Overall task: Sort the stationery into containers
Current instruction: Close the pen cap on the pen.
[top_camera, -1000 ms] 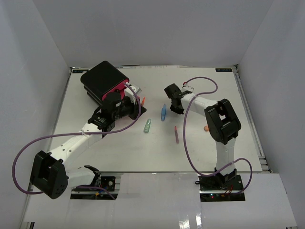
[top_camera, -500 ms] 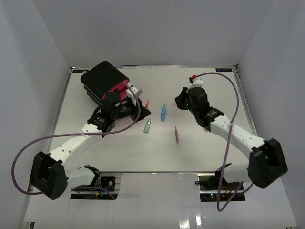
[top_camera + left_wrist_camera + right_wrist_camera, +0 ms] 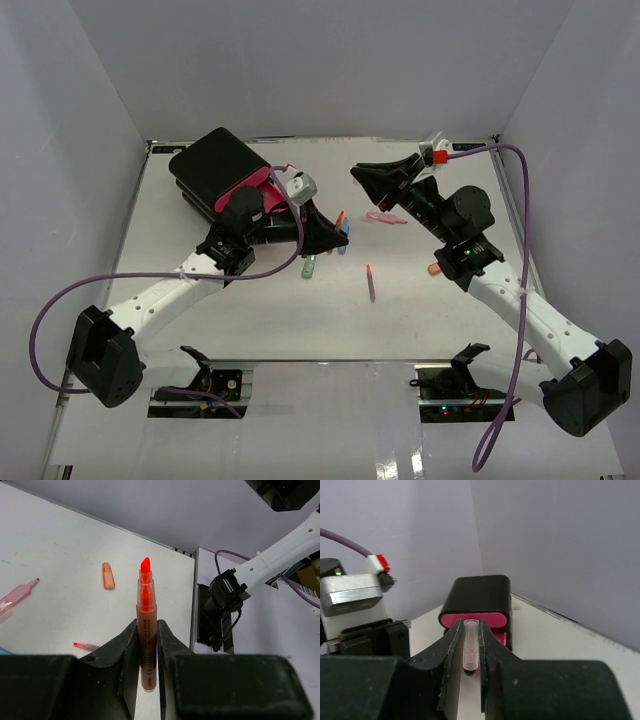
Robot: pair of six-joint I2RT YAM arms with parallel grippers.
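Both arms have just risen, left gripper [image 3: 146,630] clamped on an orange highlighter [image 3: 145,607], right gripper [image 3: 471,641] pinching a pale pink piece [image 3: 471,647], both seemingly bound for each other

Pinched in my left gripper [image 3: 147,632], the orange highlighter [image 3: 145,597] is glossy translucent plastic; the fingers [image 3: 125,650] are matt black plastic. My right gripper [image 3: 470,637] clamps a smooth clear-pink plastic tube [image 3: 470,655]. Ahead of it, the box [image 3: 479,591] looks satin black.
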